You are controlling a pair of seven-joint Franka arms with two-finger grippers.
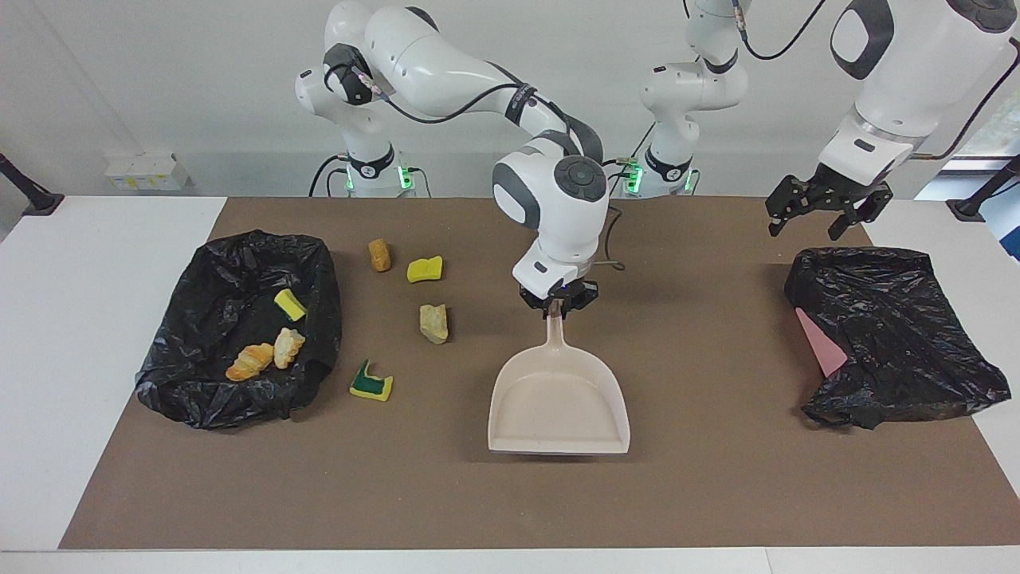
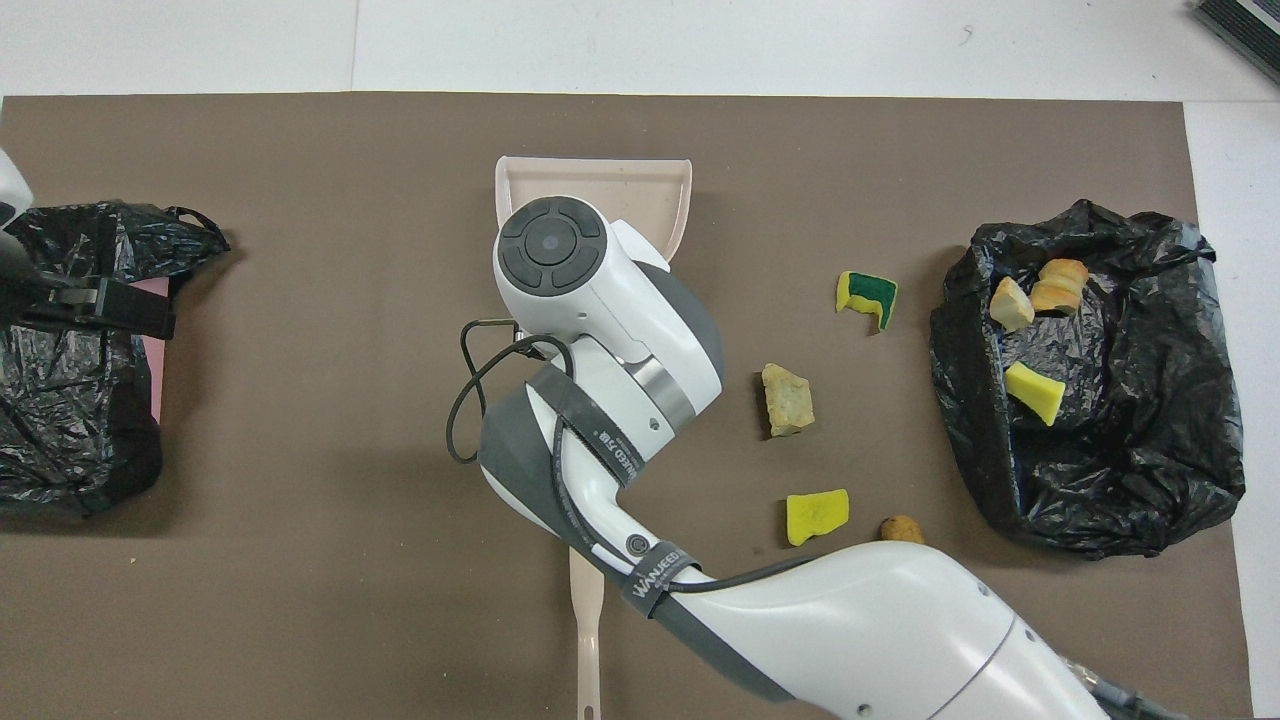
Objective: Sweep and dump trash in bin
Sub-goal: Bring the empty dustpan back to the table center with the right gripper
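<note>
Right tool (image 1: 558,307) clenched on dustpan (image 1: 559,406), frame centre; left tool (image 1: 825,209) released; 4 scraps unswept; handle slip risked if tilted.

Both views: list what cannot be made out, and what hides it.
- Brush: overhead view, head under the right arm; facing view, all of it.
- Brown lump: overhead view, partly covered by that arm.
- Pink piece: mostly under the flat black bag.
- Dustpan: overhead view, handle under the wrist.

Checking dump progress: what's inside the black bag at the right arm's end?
In the black bag: a croissant, a bread chunk and a yellow sponge piece. Its crumpled folds could hide more.
</note>
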